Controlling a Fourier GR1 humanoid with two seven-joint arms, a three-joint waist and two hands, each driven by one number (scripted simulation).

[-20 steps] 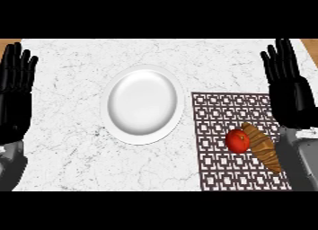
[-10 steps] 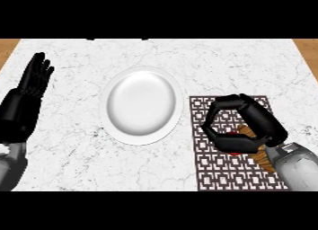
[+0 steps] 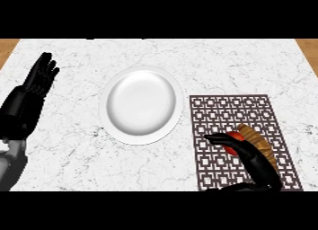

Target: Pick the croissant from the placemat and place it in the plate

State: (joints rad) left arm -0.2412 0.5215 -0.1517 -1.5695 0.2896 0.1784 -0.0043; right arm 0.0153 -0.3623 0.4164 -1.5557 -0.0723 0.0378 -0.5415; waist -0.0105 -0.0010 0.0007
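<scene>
Item, croissant [image 3: 260, 143] — brown, ridged, lying on the placemat [image 3: 218, 112] in its lower right part; only a strip of it shows, along the right side of the right hand [image 3: 251, 155], the rest covered by the black fingers. Its long axis runs on a diagonal, upper end toward the view's upper left near the mat's middle, lower end toward the lower right; both tips are hard to make out. Item, a small red round thing [image 3: 233, 136], touching the croissant's upper end and mostly hidden under the same fingers; what it is cannot be told. Item, right hand, entering from the lower edge over the mat's lower right, its fingers laid down over the croissant and the red thing, with one dark digit showing apart at the mat's bottom edge; whether the fingers actually close round the croissant cannot be told, since the contact is hidden. Item, placemat, dark with a pale lattice pattern, right of the plate and just beside it. Item, plate [image 3: 143, 131] — white, round, nothing on it, at the middle of the marble counter [image 3: 75, 166]. Item, left hand [image 3: 37, 83], at the view's left edge, fingers straight and pointing up, holding nothing, resting; its grey forearm is cut off at the lower left corner.
</scene>
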